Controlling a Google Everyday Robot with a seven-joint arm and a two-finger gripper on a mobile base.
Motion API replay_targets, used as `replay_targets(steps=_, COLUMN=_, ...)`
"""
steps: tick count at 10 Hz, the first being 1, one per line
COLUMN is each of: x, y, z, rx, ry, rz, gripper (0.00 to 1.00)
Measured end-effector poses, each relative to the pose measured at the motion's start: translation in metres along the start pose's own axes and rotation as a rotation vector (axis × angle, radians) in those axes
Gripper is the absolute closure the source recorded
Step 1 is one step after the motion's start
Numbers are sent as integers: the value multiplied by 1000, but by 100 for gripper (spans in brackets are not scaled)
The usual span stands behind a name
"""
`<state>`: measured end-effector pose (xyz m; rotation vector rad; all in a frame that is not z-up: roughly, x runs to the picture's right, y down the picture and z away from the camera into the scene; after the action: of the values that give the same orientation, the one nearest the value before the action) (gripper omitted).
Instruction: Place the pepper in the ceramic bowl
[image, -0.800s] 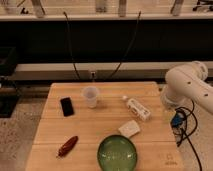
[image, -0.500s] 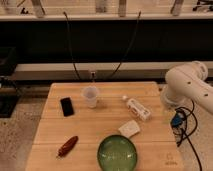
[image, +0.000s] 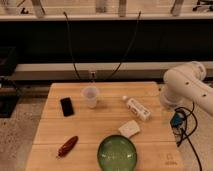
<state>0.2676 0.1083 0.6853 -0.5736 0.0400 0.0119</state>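
Camera view shows us the pepper lying flat on the counter near its front left corner, slanted with one end toward the ceramic bowl, which sits empty at the front edge, near the pepper but apart from it. Behind the bowl lies a white block, close to its rim. Farther back are a white bottle on its side, a translucent cup and a black phone. The arm is folded at the right side of the counter, well apart from the pepper. We do not see the gripper itself, which is somewhere beyond that arm, its fingers spread wide and holding nothing. We judge that the reach must cross the whole counter, so a low path could knock the bottle or block. The thin pepper could roll or slip if pinched near its tapered end, and a release too close to the bowl's rim could drop it outside.
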Motion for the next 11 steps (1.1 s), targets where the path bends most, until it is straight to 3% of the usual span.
replay_targets(steps=3, x=-53, y=0, z=3, rx=-2, ry=13, rz=-71, gripper=20)
replay_targets(steps=6, x=-84, y=1, z=5, rx=-6, ry=28, rz=-135, gripper=20)
replay_targets(steps=8, x=-122, y=2, z=7, rx=-5, ry=44, rz=-209, gripper=20)
replay_targets(steps=11, x=-146, y=3, z=10, rx=-4, ry=66, rz=-292, gripper=20)
